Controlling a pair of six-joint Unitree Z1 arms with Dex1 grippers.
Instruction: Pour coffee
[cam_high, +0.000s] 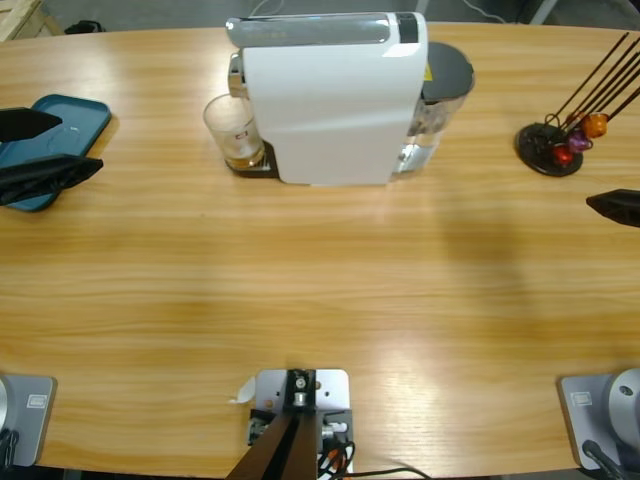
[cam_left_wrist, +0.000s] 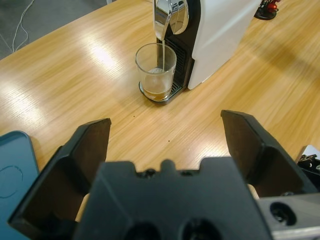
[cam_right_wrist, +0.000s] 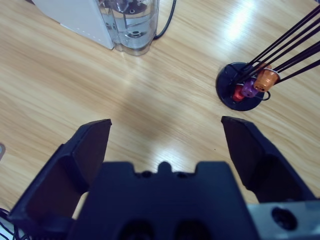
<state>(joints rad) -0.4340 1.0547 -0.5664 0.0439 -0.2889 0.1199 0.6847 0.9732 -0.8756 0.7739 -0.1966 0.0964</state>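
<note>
I see the left end effector (cam_left_wrist: 165, 135) open and empty, above the desk (cam_high: 320, 290) near its left edge, beside a blue tray (cam_high: 62, 125). The right end effector (cam_right_wrist: 165, 135) is open too, near the capsule stand (cam_right_wrist: 242, 90). The coffee (cam_left_wrist: 157, 93) sits shallow in a clear glass (cam_left_wrist: 156, 70) under the spout of the white machine (cam_high: 335, 100), near the desk's far edge.

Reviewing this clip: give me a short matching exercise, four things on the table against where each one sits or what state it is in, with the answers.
Things:
1. glass tumbler
2. blue tray
3. capsule stand
4. left gripper

Places or states:
A. at the table's right end, holding orange, purple and red capsules
B. under the coffee machine spout, a little brown coffee in it
C. jaws open, holding nothing, aimed at the tumbler
D. at the table's left end, under black jaws

Pairs: 1-B, 2-D, 3-A, 4-C
</note>
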